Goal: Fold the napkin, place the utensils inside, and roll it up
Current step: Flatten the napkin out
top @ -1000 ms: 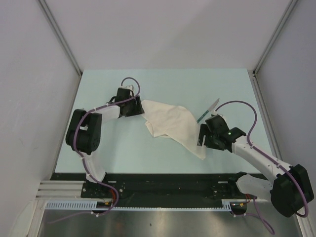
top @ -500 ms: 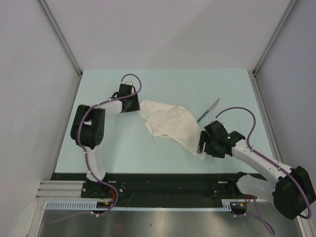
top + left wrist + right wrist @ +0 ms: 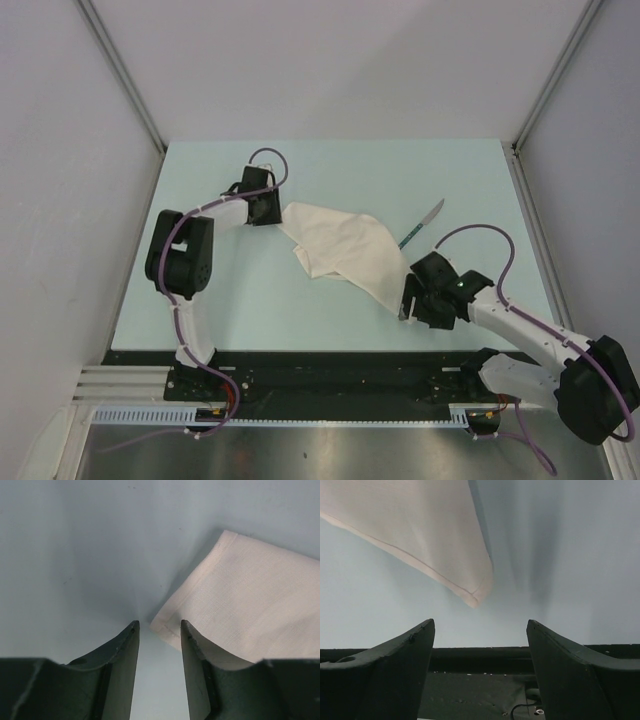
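- Left claw [image 3: 159,624]: jaws narrow with a gap between them, a corner of the napkin [image 3: 340,248] at its tips.
- Right claw [image 3: 480,625]: jaws wide, holding nothing, another napkin corner just ahead.
- Knife [image 3: 420,226]: on the worktop [image 3: 240,300], just beside the napkin.

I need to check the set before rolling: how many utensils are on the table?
1: a knife lying by the right edge of the napkin. Others could be hidden under the napkin.

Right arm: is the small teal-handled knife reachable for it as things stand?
Probably yes. The small teal-handled knife lies uncovered beside the white cloth napkin, just beyond the open right gripper; nothing appears to sit between them.
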You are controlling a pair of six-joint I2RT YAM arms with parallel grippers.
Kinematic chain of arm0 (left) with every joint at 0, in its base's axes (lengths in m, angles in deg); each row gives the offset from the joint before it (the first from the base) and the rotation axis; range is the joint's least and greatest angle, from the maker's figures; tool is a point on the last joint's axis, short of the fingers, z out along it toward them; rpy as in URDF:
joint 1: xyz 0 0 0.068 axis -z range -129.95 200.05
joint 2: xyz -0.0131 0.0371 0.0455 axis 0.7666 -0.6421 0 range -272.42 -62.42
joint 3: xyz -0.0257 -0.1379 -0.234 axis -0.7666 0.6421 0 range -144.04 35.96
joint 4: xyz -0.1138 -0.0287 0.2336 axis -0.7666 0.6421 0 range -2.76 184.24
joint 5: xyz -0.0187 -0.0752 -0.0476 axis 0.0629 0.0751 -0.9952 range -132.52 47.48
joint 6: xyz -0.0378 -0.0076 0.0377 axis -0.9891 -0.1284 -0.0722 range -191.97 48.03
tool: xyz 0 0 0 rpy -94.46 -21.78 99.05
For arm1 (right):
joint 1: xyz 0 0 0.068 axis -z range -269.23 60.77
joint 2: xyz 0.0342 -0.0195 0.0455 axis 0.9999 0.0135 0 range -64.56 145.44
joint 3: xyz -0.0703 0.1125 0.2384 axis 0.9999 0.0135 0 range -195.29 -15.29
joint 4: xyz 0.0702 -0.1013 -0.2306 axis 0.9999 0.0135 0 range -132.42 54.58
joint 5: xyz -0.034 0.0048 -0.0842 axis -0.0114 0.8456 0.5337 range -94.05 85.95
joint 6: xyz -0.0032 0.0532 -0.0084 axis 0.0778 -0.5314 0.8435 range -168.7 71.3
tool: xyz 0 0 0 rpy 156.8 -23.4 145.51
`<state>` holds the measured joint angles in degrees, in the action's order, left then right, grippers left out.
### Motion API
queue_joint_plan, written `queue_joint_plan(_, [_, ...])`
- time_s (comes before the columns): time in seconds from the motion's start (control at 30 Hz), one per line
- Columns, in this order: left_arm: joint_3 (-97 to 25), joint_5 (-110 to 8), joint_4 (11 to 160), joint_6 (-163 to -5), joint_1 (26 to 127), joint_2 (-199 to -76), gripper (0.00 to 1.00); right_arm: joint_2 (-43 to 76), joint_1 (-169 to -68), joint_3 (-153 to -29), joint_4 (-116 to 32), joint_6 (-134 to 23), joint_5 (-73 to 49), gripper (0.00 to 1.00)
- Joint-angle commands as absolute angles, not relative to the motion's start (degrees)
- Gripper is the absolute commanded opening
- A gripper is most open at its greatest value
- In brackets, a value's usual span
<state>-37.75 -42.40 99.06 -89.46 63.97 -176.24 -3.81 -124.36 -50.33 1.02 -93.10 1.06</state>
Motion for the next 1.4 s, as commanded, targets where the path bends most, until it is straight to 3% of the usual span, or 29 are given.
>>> queue_joint_plan(0.0, [-40.6,-44.1,102.4,-87.3,64.5,-178.0,0.44,-3.7,-124.9,-49.0,2.7,-95.8,1.0,0.78])
queue_joint_plan(0.3, [-43.5,-44.6,105.4,-85.3,64.8,-179.6,0.27,1.8,-124.8,-50.1,-0.8,-94.7,3.2,0.67])
queue_joint_plan(0.4, [-43.8,-45.0,105.8,-84.9,64.8,-179.8,0.18,3.6,-124.4,-50.2,-2.9,-94.4,3.2,0.64])
queue_joint_plan(0.43, [-43.9,-45.1,105.9,-84.9,64.8,-179.8,0.08,4.6,-124.2,-50.1,-3.9,-94.3,3.0,0.61])
queue_joint_plan(0.5, [-43.9,-45.1,105.8,-84.6,64.8,-179.9,0.0,5.3,-123.5,-50.1,-4.6,-94.1,2.6,0.59])
queue_joint_plan(0.7, [-43.6,-45.7,105.4,-84.6,64.8,-179.7,0.0,5.8,-121.8,-50.4,-6.8,-93.7,2.4,0.55])
queue_joint_plan(1.0, [-42.1,-45.5,104.7,-85.3,64.9,-178.4,0.0,7.5,-121.0,-50.1,-7.5,-92.5,-0.4,0.34])
queue_joint_plan(1.1, [-40.2,-45.1,104.0,-86.0,65.0,-177.0,0.0,7.0,-120.8,-49.8,-6.5,-91.9,0.0,0.21])
queue_joint_plan(1.2, [-36.4,-44.6,102.3,-87.2,65.0,-173.7,0.0,6.1,-119.6,-49.9,-5.1,-91.2,1.2,0.02])
queue_joint_plan(1.27, [-33.1,-44.8,100.6,-88.5,64.9,-170.5,0.0,5.6,-119.0,-50.2,-4.4,-90.2,1.7,0.0])
queue_joint_plan(1.3, [-32.0,-45.2,100.0,-89.1,65.0,-169.7,0.02,5.3,-118.5,-50.2,-3.9,-90.0,2.1,0.0])
queue_joint_plan(1.37, [-29.4,-46.8,98.4,-90.8,65.0,-167.7,0.21,5.4,-118.0,-50.2,-3.7,-89.0,2.5,0.0])
